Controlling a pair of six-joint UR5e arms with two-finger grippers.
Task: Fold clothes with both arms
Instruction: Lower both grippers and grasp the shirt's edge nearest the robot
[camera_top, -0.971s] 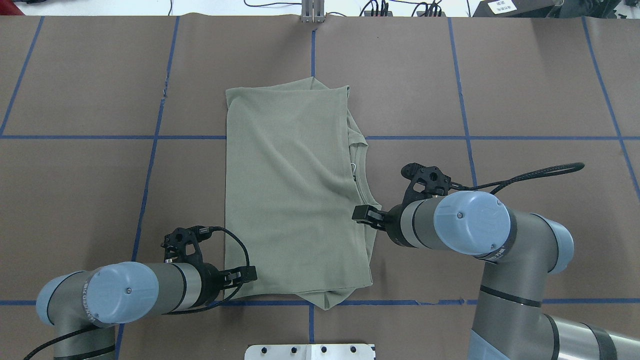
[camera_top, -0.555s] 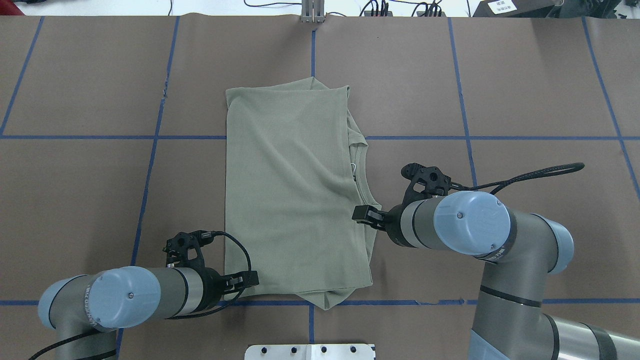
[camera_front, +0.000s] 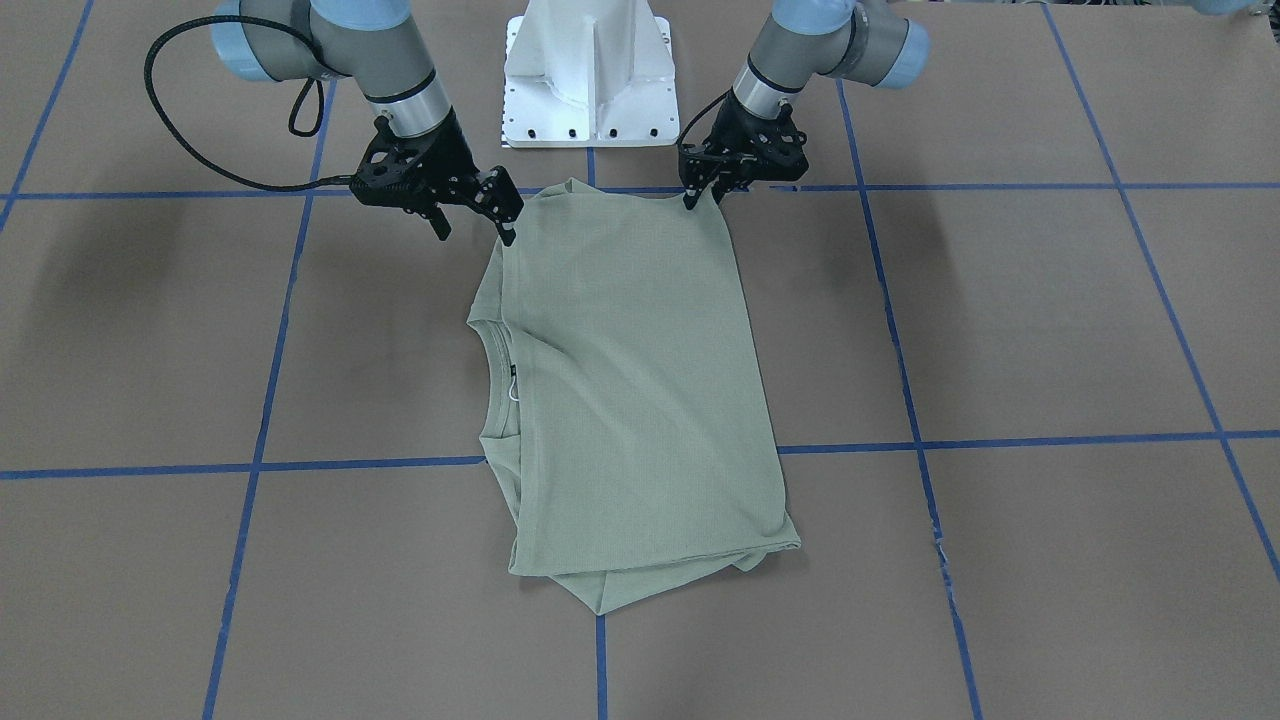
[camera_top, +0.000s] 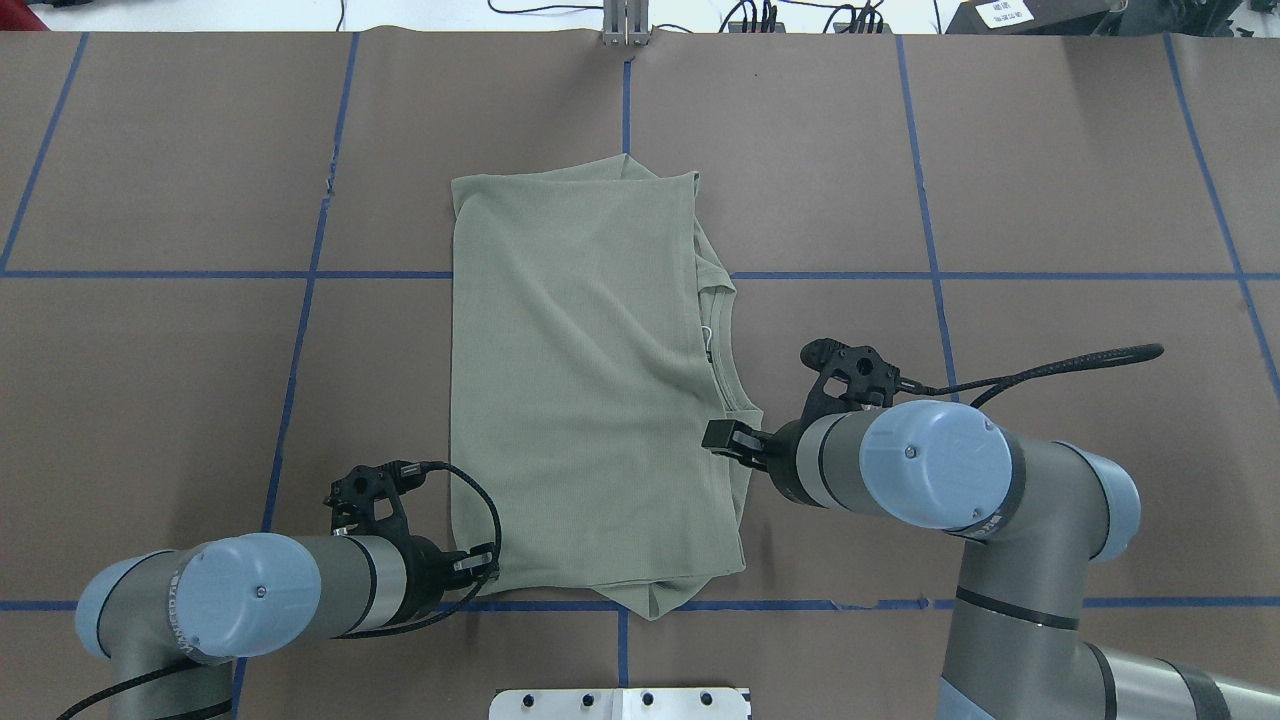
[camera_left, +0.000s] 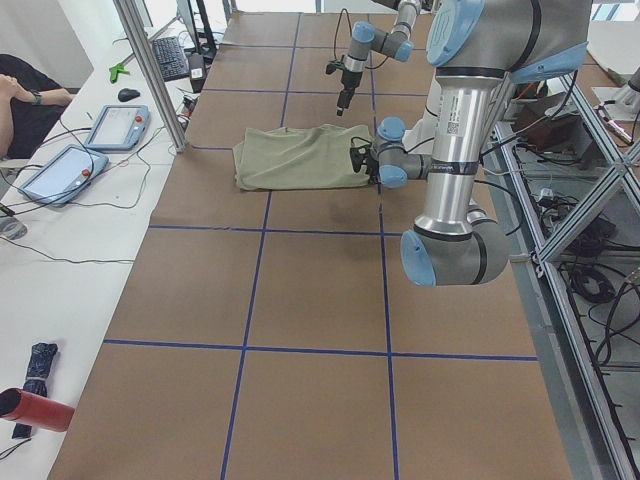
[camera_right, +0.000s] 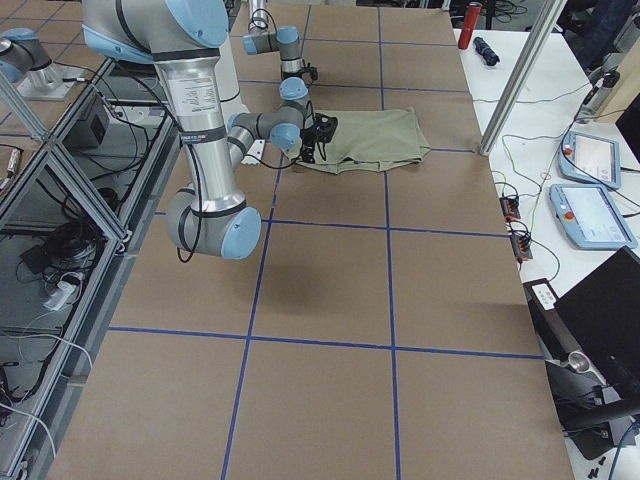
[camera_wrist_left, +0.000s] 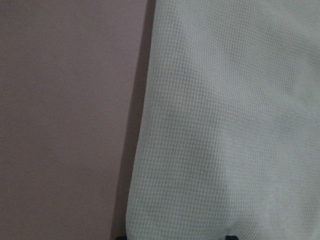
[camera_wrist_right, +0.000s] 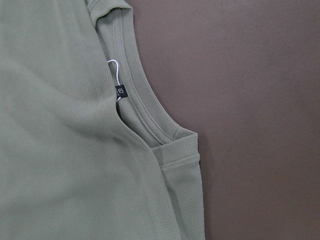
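Observation:
The sage-green shirt (camera_top: 590, 400) lies folded into a tall rectangle on the brown table, its round neck toward my right side. My left gripper (camera_top: 483, 565) is closing at the shirt's near left corner (camera_front: 712, 195). In the left wrist view the fabric edge (camera_wrist_left: 145, 150) runs between two dark fingertips at the bottom. My right gripper (camera_front: 475, 225) hangs open just above the shoulder edge by the collar (camera_top: 722, 437). The right wrist view shows the ribbed collar (camera_wrist_right: 145, 120), the black neck label (camera_wrist_right: 121, 91) and the white string loop (camera_wrist_right: 114, 70).
Blue tape lines (camera_top: 300, 330) grid the brown table cover. The white pedestal base (camera_front: 588, 70) stands at the robot's edge of the table. Beyond the far edge, a side bench holds tablets (camera_left: 115, 125), cables and a red bottle (camera_left: 35, 408). A person's arm (camera_left: 20, 95) shows there.
My left gripper is still at the shirt's corner edge. The right gripper has shifted slightly nearer to the robot along the shirt's edge. The shirt has not moved.

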